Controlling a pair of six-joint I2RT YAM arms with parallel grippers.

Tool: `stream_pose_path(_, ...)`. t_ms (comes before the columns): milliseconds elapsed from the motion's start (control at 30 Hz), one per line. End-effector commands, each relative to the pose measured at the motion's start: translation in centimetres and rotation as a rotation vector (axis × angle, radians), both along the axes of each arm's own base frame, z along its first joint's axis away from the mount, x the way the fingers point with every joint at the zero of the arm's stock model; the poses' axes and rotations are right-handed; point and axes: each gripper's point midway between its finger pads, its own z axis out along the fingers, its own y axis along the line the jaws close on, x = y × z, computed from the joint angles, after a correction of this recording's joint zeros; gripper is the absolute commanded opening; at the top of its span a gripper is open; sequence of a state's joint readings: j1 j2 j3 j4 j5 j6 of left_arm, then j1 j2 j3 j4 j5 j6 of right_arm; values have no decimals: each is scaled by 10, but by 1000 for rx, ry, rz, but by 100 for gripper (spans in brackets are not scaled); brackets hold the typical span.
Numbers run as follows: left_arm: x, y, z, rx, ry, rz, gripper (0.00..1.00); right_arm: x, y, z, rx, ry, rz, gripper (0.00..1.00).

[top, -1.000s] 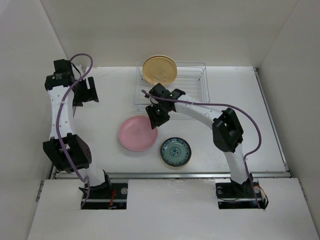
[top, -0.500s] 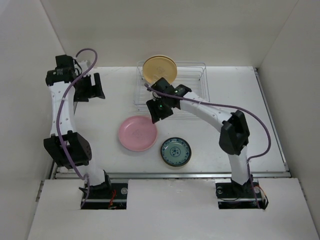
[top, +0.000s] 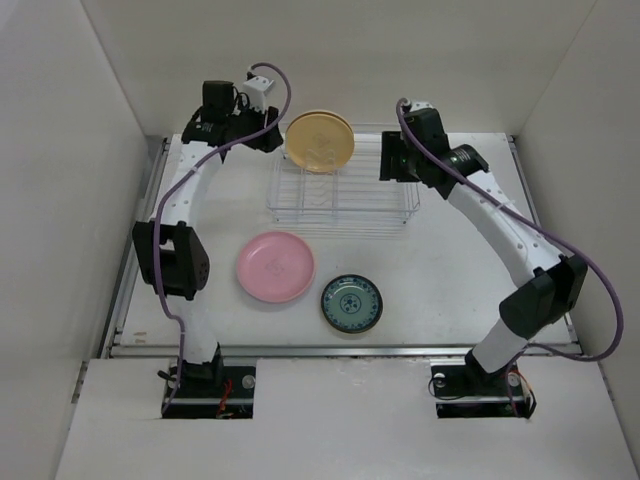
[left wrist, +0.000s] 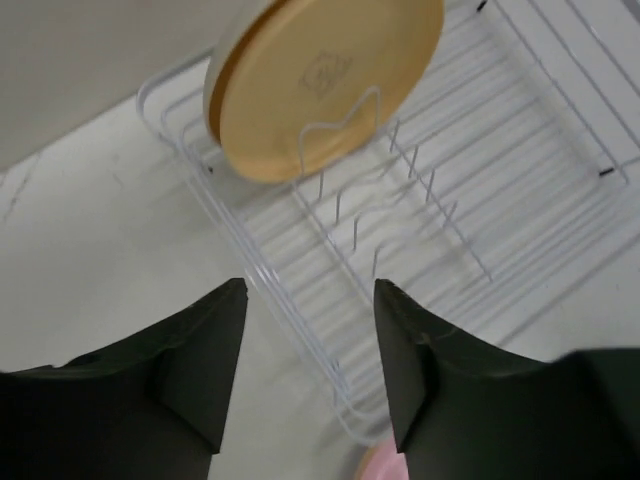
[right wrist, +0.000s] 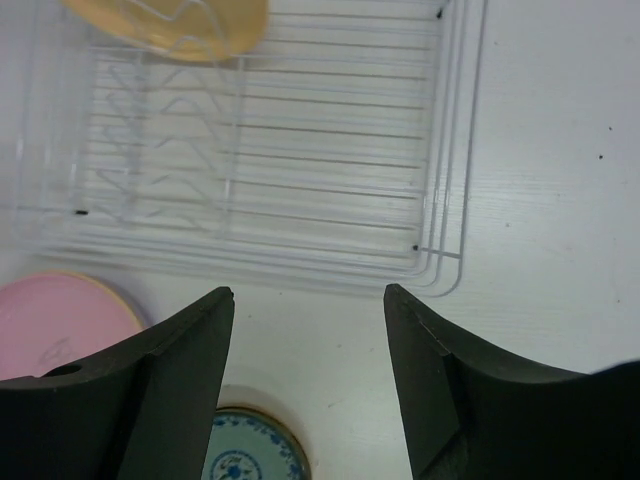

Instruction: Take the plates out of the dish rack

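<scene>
An amber-yellow plate (top: 320,140) stands upright at the back left of the white wire dish rack (top: 345,195); a paler cream edge shows just behind it. The rest of the rack is bare wire. A pink plate (top: 275,267) and a dark blue-green patterned plate (top: 351,303) lie flat on the table in front of the rack. My left gripper (top: 262,133) is open and empty, high beside the rack's back left corner, near the amber plate (left wrist: 320,80). My right gripper (top: 392,165) is open and empty above the rack's right end (right wrist: 440,150).
White walls enclose the table (top: 480,260) on the left, back and right. The rack sits close to the back wall. The pink plate (right wrist: 55,320) and blue-green plate (right wrist: 245,450) lie near the front of the rack.
The left arm swung from the far left across to the rack's back left corner. The right arm lifted from the rack's front left and moved to its right end. The plates did not move.
</scene>
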State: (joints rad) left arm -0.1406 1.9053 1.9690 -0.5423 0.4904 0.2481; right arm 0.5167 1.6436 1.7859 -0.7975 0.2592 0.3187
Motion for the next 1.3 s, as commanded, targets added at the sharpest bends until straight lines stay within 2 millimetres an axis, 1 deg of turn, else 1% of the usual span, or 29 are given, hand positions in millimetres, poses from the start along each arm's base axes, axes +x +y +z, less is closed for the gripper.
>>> stream_pose_path(0, 56, -15, 46, -130, -346, -77, 47, 26, -23, -20, 1, -21, -95, 68)
stream_pose_path(33, 71, -25, 30, -151, -336, -92, 46, 32, -27, -23, 2, -22, -107, 68)
stream_pose_path(67, 84, -28, 55, -167, -404, -92, 46, 33, -28, -27, 10, -13, -104, 68)
stream_pose_path(100, 94, -29, 54, -177, -403, -89, 46, 36, -29, -35, 11, 6, -101, 68)
stream_pose_path(133, 115, -31, 25, -186, -356, -70, 46, 40, -29, -38, 17, 9, -90, 68)
stream_pose_path(167, 124, -31, 21, -183, -360, -62, 44, 42, -27, -45, 16, 25, -82, 68)
stream_pose_path(200, 132, -32, 37, -188, -405, -65, 43, 41, -26, -45, 12, 27, -67, 68)
stream_pose_path(233, 142, -34, 16, -182, -389, -75, 41, 42, -25, -50, 8, 36, -67, 68)
stream_pose_path(267, 146, -34, 13, -169, -407, -82, 40, 45, -29, -54, -7, 43, -68, 68)
stream_pose_path(333, 147, -37, 11, -161, -429, -114, 36, 46, -29, -50, -12, 32, -60, 68)
stream_pose_path(400, 151, -37, -6, -150, -420, -117, 33, 48, -29, -55, -17, 41, -60, 68)
stream_pose_path(467, 149, -39, -11, -154, -421, -127, 28, 50, -31, -54, -20, 45, -57, 68)
stream_pose_path(500, 150, -33, -11, -160, -425, -115, 26, 49, -32, -61, -30, 68, -57, 68)
stream_pose_path(533, 149, -35, -20, -175, -418, -124, 26, 51, -31, -63, -34, 76, -56, 68)
stream_pose_path(600, 147, -35, -16, -175, -431, -125, 26, 50, -28, -67, -28, 94, -41, 68)
stream_pose_path(633, 149, -29, -16, -182, -424, -112, 26, 49, -28, -72, -35, 111, -41, 68)
stream_pose_path(667, 146, -30, -15, -202, -406, -103, 26, 51, -27, -69, -31, 103, -41, 68)
stream_pose_path(700, 145, -29, -8, -207, -413, -92, 26, 50, -25, -69, -22, 106, -30, 68)
stream_pose_path(733, 143, -29, -9, -207, -407, -92, 26, 50, -25, -69, -22, 106, -29, 68)
stream_pose_path(767, 143, -27, -7, -203, -420, -80, 33, 48, -23, -73, -17, 119, -18, 68)
stream_pose_path(800, 144, -25, -3, -199, -433, -66, 37, 47, -21, -73, -2, 123, -16, 68)
stream_pose_path(867, 143, -14, 17, -171, -490, -50, 43, 46, -16, -77, 11, 139, 4, 67)
stream_pose_path(900, 144, -10, 25, -153, -519, -32, 49, 46, -15, -77, 20, 141, -4, 67)
stream_pose_path(933, 143, -7, 37, -140, -546, -22, 49, 44, -13, -81, 24, 153, 6, 67)
stream_pose_path(1067, 140, -5, 50, -116, -586, -30, 54, 40, -5, -87, 67, 180, 28, 67)
stream_pose_path(1100, 139, -5, 44, -115, -568, -29, 54, 39, -3, -86, 81, 185, 29, 65)
stream_pose_path(1133, 137, -1, 51, -117, -578, -34, 56, 38, -1, -86, 87, 188, 36, 65)
stream_pose_path(1167, 135, -3, 49, -120, -568, -47, 56, 38, 2, -85, 107, 186, 44, 65)
stream_pose_path(1267, 120, -18, 36, -125, -522, -169, 52, 36, 3, -88, 109, 197, 50, 64)
